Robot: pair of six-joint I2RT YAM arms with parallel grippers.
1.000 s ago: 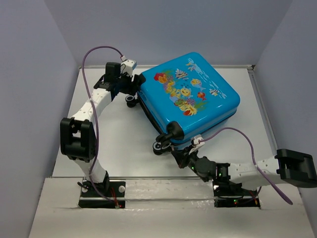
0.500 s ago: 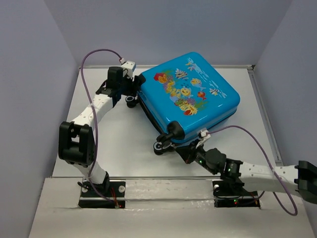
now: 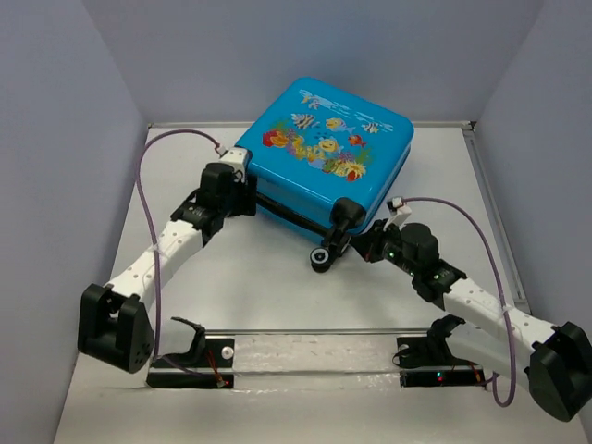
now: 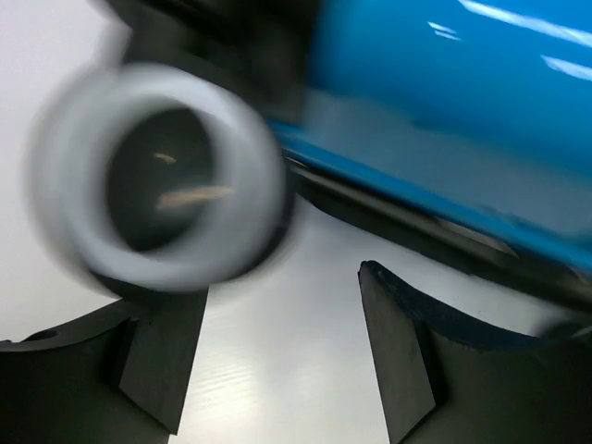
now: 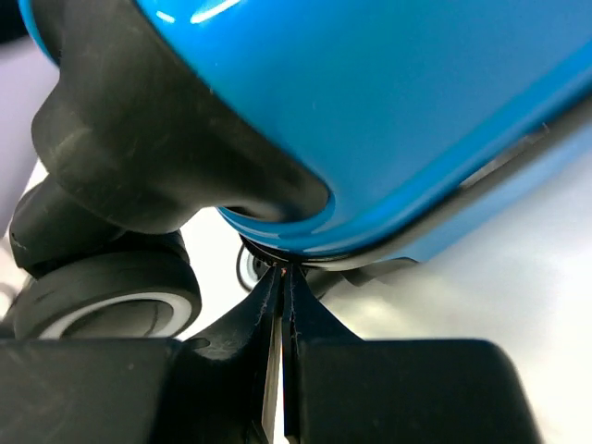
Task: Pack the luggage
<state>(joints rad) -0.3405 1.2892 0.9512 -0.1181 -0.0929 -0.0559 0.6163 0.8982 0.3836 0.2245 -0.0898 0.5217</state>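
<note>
The luggage (image 3: 324, 153) lies closed: glossy blue shell, fish print uppermost, black-and-white wheel (image 3: 321, 260) at the near corner. The left gripper (image 4: 282, 287) has its jaws apart; the right gripper (image 5: 282, 276) has its jaws pressed together at the seam.

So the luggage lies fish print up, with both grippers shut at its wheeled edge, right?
No: only the right gripper is shut. The left gripper is open, fingers apart just below a wheel, as the left wrist view shows. The luggage does lie print up.
</note>
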